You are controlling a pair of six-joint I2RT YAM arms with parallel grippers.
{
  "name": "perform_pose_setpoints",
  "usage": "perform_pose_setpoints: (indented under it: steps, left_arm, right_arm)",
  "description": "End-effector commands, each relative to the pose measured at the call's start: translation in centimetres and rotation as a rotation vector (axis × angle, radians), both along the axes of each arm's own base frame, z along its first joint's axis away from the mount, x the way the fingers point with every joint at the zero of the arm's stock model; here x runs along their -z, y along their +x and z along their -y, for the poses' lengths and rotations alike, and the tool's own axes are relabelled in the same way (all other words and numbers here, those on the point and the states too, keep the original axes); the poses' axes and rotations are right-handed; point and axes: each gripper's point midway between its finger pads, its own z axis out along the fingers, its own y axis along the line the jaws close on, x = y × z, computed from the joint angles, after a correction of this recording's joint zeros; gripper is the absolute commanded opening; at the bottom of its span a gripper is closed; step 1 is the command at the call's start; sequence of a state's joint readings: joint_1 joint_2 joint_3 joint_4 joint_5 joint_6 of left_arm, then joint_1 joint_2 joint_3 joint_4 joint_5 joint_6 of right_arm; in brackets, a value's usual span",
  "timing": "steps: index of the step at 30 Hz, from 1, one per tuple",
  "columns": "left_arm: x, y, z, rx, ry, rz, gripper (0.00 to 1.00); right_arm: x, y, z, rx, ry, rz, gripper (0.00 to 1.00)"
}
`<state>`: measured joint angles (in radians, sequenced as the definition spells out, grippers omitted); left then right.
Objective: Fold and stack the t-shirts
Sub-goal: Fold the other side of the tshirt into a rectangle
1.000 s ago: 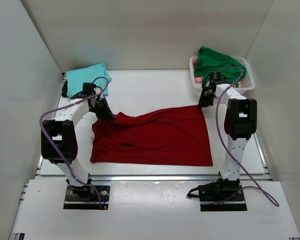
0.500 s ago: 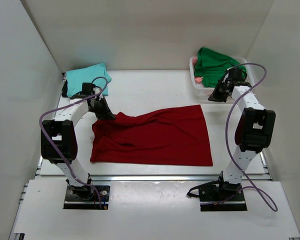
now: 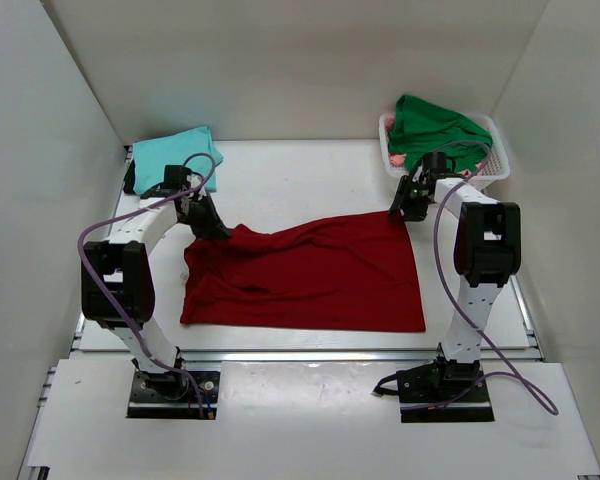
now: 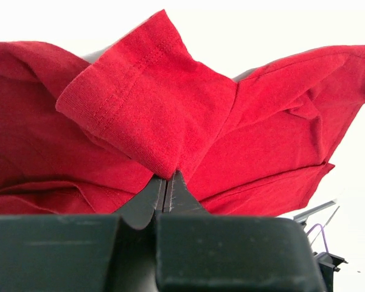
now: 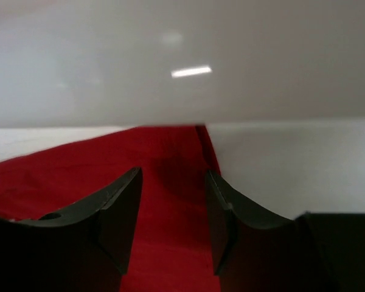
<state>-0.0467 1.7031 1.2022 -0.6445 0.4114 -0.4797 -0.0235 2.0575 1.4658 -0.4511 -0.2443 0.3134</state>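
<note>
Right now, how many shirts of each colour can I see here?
dark red t-shirt: 1, spread on the table
light teal t-shirt: 1, at the far left corner
bright green t-shirt: 1, heaped in the white basket
pink t-shirt: at least 1, under the green one in the basket
Total: at least 4 shirts

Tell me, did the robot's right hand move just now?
Yes. The right gripper swung left, away from the white basket, and now sits over the far right corner of the dark red shirt.
</note>
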Motion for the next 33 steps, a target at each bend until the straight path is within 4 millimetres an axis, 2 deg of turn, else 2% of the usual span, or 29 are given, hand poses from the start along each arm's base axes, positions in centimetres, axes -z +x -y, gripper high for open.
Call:
perform_pose_setpoints:
  steps: [1,3,4,5,8,9,16,18,21,33]
  left_arm:
    - [-2.3,0.1,0.5,0.01,-0.016,0.067,0.0]
    - [-2.2,0.0,0.6,0.012,-0.019,0.064,0.0]
    - [-2.0,-0.1,0.6,0.014,-0.015,0.061,0.0]
    - [-2.2,0.0,0.6,0.013,-0.019,0.061,0.0]
    - [-1.9,-0.1,0.5,0.008,-0.014,0.055,0.0]
    - [-2.0,0.2,0.2,-0.002,-0.012,0.063,0.0]
    - [-1.9,0.2,1.3,0.013,-0.03,0.057,0.0]
    - [-2.0,0.2,1.3,0.019,-0.03,0.061,0.0]
    - [-2.0,0.1,1.3,0.016,-0.03,0.056,0.0]
    - [-1.8,0.0,0.8,0.005,-0.023,0.047,0.0]
  right_arm:
    - [-0.4,2.0,0.6,0.013,-0.05,0.065,0.43]
    - [0.2,1.9,0.5,0.01,-0.045,0.054,0.4]
    - [0.3,1.9,0.2,0.003,-0.044,0.05,0.3]
    - [0.5,1.8,0.3,0.006,-0.042,0.047,0.15]
    - [-0.1,1.9,0.4,0.003,-0.05,0.06,0.01]
    - [0.1,1.7,0.9,0.012,-0.054,0.054,0.0]
    - [-2.2,2.5,2.8,0.043,-0.03,0.107,0.0]
    - [-1.8,2.4,2.8,0.048,-0.01,0.1,0.15]
    - [-1.0,2.5,2.7,0.048,-0.003,0.084,0.27]
    - [-0.3,3.5,0.7,0.0,0.023,0.087,0.37]
